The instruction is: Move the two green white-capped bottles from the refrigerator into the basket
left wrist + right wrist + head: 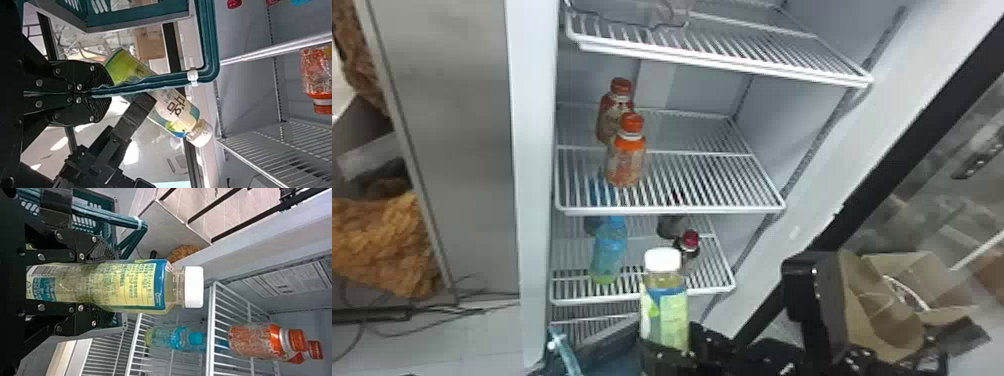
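Green white-capped bottle [664,305], clear plastic with a yellow-green and blue label [133,286], is out in front of the white wire fridge shelves [672,210], upright, gripped low by the right claw [103,286]: fingers apart by the bottle's width, one on each side. Left claw [111,93] is closed on the teal handle [209,43] of the teal plastic basket [113,17]. Step looks like carrying the bottle over to the basket. To do it well: left arm steadies the basket, right arm clears handle and rim, lowers the bottle upright until its base is supported, then opens gently; early release could topple it, a snagged handle could tip the basket. Label faces: dense small printed lines plus a barcode on one, large dark characters on a pale panel on another; print not transcribed.
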Action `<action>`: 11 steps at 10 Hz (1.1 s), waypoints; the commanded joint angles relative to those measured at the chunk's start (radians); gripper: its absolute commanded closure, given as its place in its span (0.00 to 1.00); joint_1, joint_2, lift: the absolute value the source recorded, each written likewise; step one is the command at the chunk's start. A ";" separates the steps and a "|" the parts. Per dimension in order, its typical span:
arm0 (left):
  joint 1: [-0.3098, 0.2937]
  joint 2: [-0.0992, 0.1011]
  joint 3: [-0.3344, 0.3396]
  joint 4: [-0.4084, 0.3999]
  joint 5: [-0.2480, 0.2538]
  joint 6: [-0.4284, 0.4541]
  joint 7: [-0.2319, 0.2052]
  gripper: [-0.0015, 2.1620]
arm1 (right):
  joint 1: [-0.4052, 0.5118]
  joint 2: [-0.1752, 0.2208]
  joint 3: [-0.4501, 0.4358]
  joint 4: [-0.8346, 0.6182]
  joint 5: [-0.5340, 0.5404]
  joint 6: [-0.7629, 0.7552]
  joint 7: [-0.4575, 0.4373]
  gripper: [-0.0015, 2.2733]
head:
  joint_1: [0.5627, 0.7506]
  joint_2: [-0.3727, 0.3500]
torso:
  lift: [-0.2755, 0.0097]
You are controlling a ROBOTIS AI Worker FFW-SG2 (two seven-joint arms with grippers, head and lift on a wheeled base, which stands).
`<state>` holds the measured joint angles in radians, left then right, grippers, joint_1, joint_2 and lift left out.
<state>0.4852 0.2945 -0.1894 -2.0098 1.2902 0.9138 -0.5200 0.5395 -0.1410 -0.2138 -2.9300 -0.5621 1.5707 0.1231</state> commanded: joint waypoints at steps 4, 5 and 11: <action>-0.002 0.000 -0.002 0.001 0.000 0.002 0.000 0.55 | -0.049 -0.017 0.008 0.025 -0.014 0.002 -0.020 0.38 | 0.70 0.03 | 0.95; -0.002 0.000 -0.002 0.001 0.000 -0.001 0.000 0.55 | -0.046 -0.015 0.004 0.025 -0.028 0.002 -0.045 0.38 | 0.70 0.03 | 0.95; -0.004 0.000 -0.002 0.001 0.000 -0.008 0.000 0.55 | -0.024 0.018 -0.022 0.101 -0.080 0.002 -0.131 0.38 | 0.70 0.03 | 0.95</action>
<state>0.4810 0.2945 -0.1917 -2.0089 1.2902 0.9077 -0.5200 0.5129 -0.1246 -0.2347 -2.8327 -0.6321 1.5707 -0.0056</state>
